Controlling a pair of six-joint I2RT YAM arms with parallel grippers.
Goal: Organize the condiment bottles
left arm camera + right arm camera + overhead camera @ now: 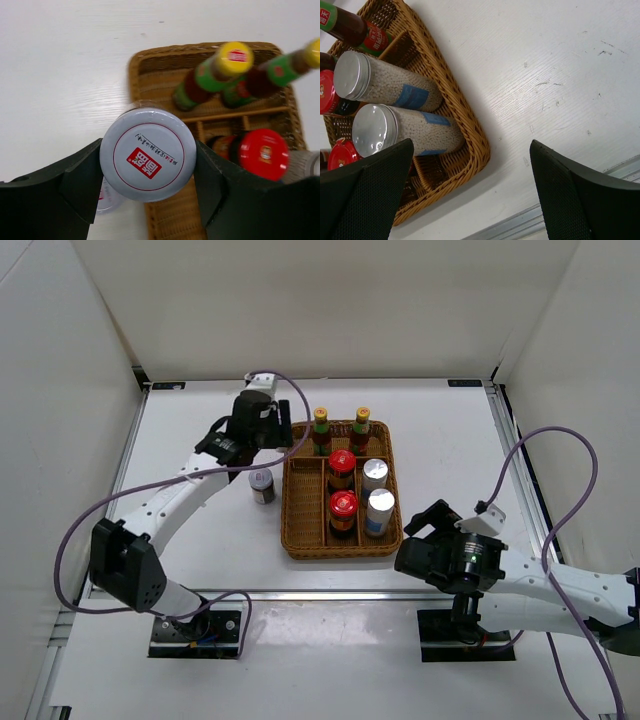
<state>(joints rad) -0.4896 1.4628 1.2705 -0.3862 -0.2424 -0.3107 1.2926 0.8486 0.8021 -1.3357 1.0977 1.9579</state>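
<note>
The left gripper (148,156) is clamping a grey-lidded jar (147,161) at the left edge of the wicker tray (165,50). The right gripper (471,145) is hanging wide open, holding nothing, beside the tray's near right corner.

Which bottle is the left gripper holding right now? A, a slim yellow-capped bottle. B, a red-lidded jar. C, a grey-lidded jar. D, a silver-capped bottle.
C: in the left wrist view the left gripper has a finger pressed against each side of the grey-lidded jar.
</note>
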